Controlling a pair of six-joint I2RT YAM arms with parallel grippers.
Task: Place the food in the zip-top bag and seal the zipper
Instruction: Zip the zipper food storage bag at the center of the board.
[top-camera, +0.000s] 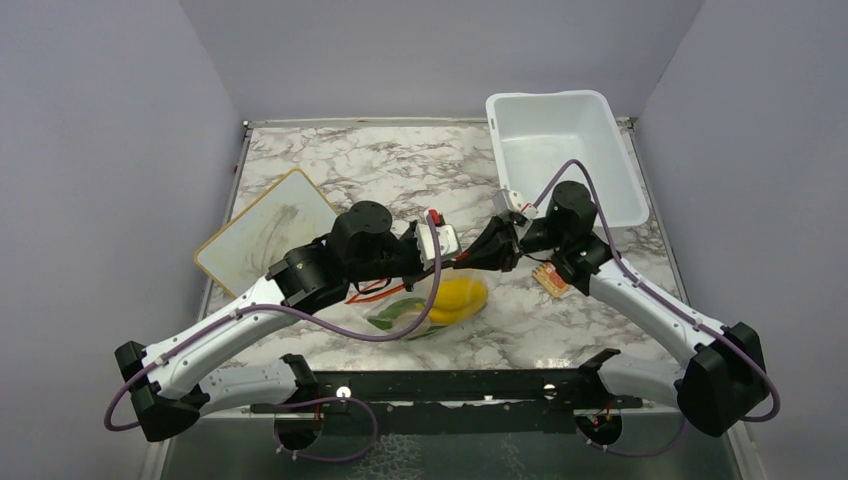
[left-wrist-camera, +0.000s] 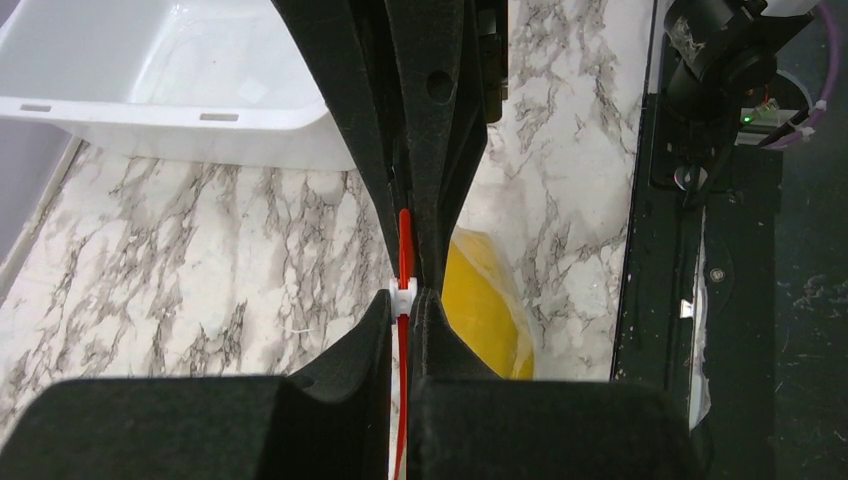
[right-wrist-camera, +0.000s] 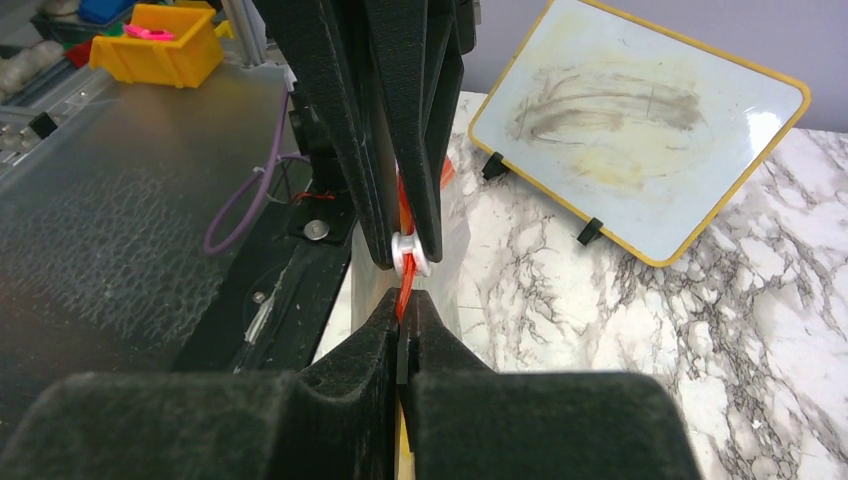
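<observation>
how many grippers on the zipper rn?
2. Left gripper is shut on the zipper at its white slider; right gripper is shut on it right beside, tip to tip.

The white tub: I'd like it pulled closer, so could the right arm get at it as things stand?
Probably not. The right gripper is shut on the zipper, opposite the left gripper, and would have to let go first. Otherwise the way looks free: the white tub stands beyond that arm.
</observation>
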